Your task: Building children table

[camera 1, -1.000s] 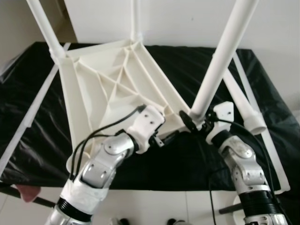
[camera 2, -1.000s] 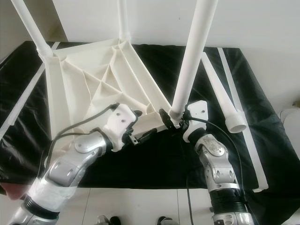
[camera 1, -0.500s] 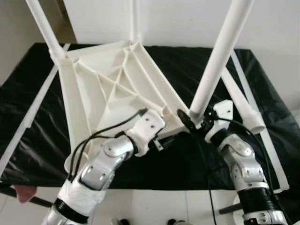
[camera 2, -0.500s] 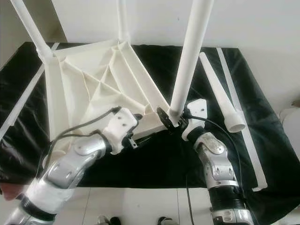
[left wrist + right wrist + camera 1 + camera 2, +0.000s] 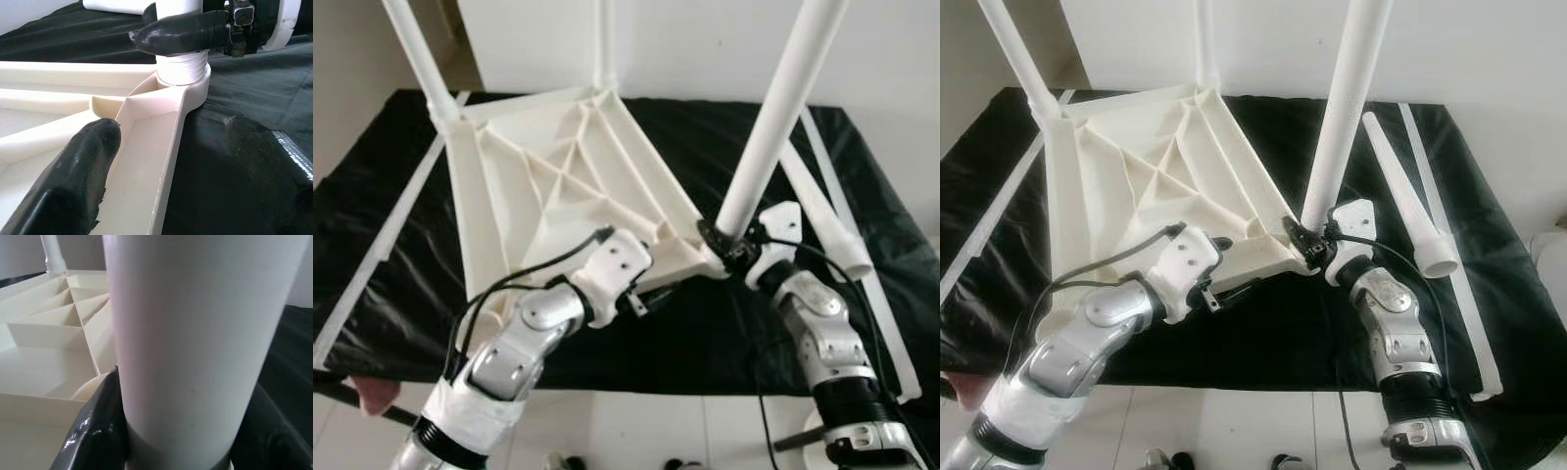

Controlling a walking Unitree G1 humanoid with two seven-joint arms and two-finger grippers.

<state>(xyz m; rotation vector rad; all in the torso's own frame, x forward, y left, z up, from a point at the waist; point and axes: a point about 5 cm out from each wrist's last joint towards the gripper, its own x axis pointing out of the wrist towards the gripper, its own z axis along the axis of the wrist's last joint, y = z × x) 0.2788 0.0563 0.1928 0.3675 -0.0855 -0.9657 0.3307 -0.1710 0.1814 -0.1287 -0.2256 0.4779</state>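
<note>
Both arms shifted slightly, right end effector [image 5: 728, 247] still clamping leg [image 5: 773, 117]

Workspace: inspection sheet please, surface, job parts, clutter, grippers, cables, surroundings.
Surface: black sheet over the work area.
Job's things: white tabletop upside down; upright leg seated in its near corner socket; loose leg lying on the sheet.
Clutter: nothing seen.
Grippers: right gripper clamped on the upright leg's base; left gripper straddling the tabletop's edge rib, jaws open.
Cables: black cable along the left wrist.
Surroundings: white wall, pale floor.
</note>
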